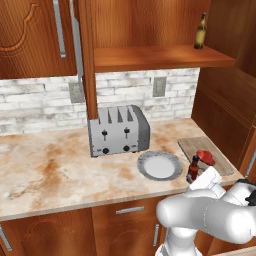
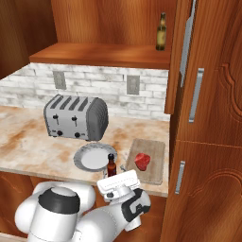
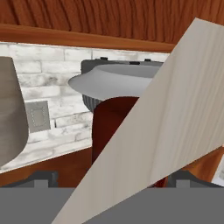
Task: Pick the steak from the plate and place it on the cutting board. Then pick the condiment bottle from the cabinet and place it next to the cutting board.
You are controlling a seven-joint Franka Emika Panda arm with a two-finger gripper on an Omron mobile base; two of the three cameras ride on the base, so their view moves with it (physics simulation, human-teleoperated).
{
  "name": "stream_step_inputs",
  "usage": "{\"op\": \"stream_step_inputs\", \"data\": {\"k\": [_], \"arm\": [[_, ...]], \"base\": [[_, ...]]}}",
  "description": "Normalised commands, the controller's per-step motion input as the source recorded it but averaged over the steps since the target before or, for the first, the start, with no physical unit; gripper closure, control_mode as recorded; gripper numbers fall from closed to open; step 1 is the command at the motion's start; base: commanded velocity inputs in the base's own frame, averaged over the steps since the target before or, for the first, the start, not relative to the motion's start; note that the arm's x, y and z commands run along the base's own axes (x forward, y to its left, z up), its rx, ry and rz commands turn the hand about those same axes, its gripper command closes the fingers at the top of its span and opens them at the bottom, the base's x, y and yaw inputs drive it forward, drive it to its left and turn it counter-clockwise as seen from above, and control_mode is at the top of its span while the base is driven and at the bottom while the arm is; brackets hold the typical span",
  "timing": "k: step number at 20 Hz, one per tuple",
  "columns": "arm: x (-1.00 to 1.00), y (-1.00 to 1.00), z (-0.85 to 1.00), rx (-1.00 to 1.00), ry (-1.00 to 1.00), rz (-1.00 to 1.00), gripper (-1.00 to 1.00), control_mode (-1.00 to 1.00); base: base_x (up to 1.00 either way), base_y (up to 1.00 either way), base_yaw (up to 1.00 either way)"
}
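No readable text, brand, number or sign appears anywhere. The olive-green bottle (image 1: 200, 31) on the cabinet shelf, at about one o'clock in the left base view, carries a yellowish label, but it is too small and blurred to show any letters. The condiment bottle (image 1: 193, 169) on the counter, at about four o'clock, shows no legible label. The toaster (image 1: 118, 130) has small dark knobs and levers on its front, at about nine o'clock from the plate (image 1: 160, 165), without markings that can be read.
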Motion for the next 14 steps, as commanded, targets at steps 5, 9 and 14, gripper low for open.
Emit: {"op": "stream_step_inputs", "data": {"k": [5,9,14], "arm": [[0.00,-0.03,0.02,0.00,0.00,0.00,-1.00,-1.00],[-0.12,-0.11,0.20,0.00,-0.03,0.00,-1.00,-1.00],[-0.19,-0.11,0.32,0.00,-0.07,0.00,-1.00,-1.00]], "base": [[0.00,0.00,0.00],[0.00,0.00,0.00],[0.00,0.00,0.00]]}}
